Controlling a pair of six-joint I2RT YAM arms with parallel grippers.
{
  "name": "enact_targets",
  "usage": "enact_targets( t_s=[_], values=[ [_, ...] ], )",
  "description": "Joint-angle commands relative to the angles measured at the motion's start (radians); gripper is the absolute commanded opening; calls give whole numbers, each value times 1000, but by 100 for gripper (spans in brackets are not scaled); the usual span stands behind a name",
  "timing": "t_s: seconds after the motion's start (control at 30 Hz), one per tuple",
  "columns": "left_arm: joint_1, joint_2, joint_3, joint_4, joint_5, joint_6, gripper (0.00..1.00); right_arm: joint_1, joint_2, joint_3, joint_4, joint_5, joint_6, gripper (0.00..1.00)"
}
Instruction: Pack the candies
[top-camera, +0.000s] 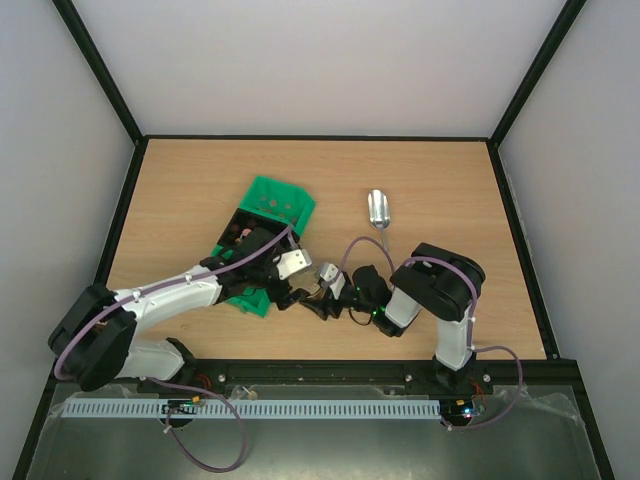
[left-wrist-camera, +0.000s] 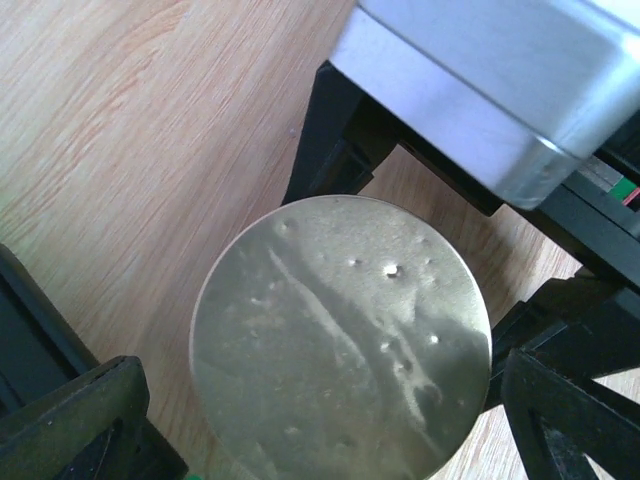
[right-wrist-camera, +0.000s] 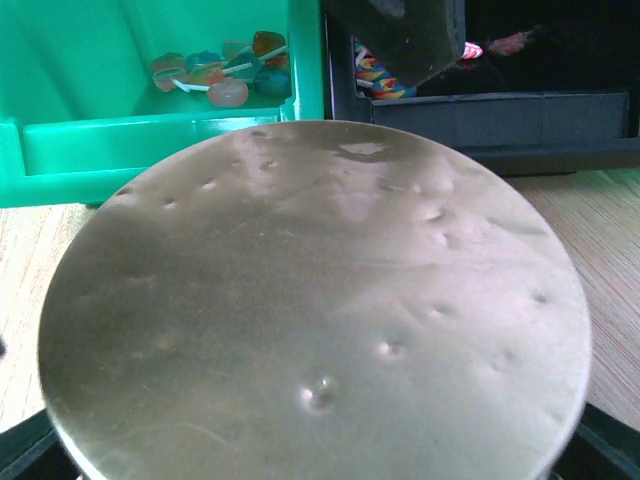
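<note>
The left gripper (left-wrist-camera: 330, 405) stands open, its fingers (left-wrist-camera: 80, 415) flanking the metal-lidded jar (left-wrist-camera: 340, 330) without clasping it; the right gripper (right-wrist-camera: 315, 460) appears to clamp that jar from the right; candies (right-wrist-camera: 215, 75) lie in the green bin (right-wrist-camera: 60, 150) just beyond, far left; on pulling away, a left finger could snag the lid's rim and tip the jar, since both claws crowd it.

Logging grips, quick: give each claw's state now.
Left claw: open, flanking the jar, not gripping.
Right claw: closed on the jar.

White-and-black jointed arms (top-camera: 170, 295), looping purple cables (top-camera: 245, 255)
</note>
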Motion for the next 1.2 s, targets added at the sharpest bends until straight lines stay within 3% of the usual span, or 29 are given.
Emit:
enact_targets(
  t_s=[0.0,0.37,0.53,0.77,1.03,1.17],
  values=[
    [-32,34,-18,59,-47,-81,99,5,3,2,30,36,24,40],
    [-54,117,20,98,-101,-137,99,5,6,7,29,44,32,39],
    [-52,124,21,76,-58,-79,90,5,5,4,31,19,18,38],
    [20,124,16,7,-6,100,86,5,-5,-35,62,-82,-35,36],
    [107,156,91,-149,166,530,87,5,-12,-66,81,-168,-51,34],
    [136,188,138,-128,122,535,93,5,-12,-66,79,-149,-46,33]
  ],
)
